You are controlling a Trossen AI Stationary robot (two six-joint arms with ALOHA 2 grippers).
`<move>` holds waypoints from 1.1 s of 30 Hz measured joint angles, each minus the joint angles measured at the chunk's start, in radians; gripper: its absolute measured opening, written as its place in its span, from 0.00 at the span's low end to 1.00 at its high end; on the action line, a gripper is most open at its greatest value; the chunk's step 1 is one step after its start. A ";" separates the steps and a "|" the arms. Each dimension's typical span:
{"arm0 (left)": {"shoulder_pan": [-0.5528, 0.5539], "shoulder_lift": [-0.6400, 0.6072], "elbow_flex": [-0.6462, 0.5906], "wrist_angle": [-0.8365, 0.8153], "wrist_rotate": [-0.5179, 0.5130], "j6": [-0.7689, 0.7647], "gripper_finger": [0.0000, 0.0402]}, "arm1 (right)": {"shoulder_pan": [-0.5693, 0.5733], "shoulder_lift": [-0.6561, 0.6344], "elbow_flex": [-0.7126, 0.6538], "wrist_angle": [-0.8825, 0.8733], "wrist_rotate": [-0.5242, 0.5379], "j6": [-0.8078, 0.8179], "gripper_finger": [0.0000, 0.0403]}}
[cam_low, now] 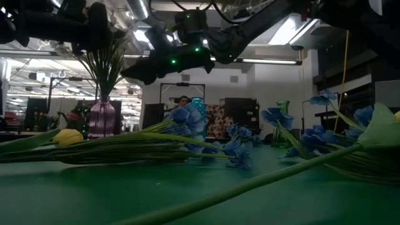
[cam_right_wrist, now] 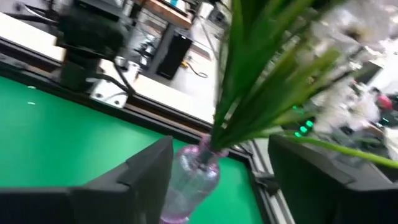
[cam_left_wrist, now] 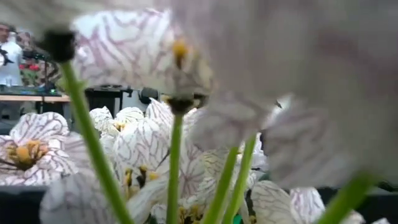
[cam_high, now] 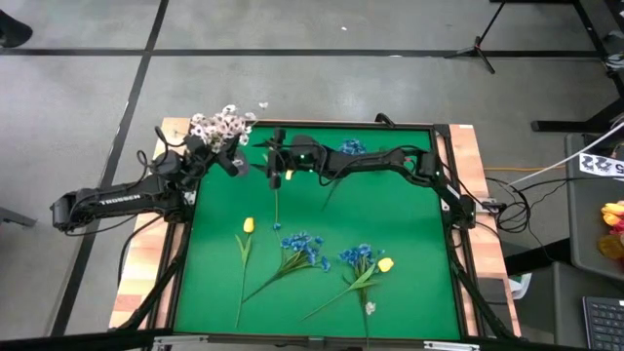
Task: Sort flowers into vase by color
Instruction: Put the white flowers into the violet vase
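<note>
Right end effector point(cam_high: 276, 164) hangs open beside the pink vase point(cam_right_wrist: 189, 177) of white flowers point(cam_high: 222, 125) at the counter's far-left corner — one careless swing could topple it.

Both arms are black, built of slim jointed links; the left arm point(cam_high: 122, 200) carries white lettering along its long link; the right arm point(cam_high: 390, 161) shows small green lights near its wrist, seen also in the low view; thin black cables loop along its links; the right gripper point(cam_right_wrist: 217, 180) has two broad, flat, matte dark fingers point(cam_right_wrist: 140, 177) with squared edges.
</note>
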 joint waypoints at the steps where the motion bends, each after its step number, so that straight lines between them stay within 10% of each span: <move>1: 0.000 0.002 0.000 0.000 0.003 -0.007 0.61 | 0.000 0.000 0.000 0.001 0.017 0.004 0.68; 33: 0.000 0.198 0.000 0.259 0.098 -0.099 0.61 | 0.001 0.083 0.000 0.254 0.051 0.165 0.73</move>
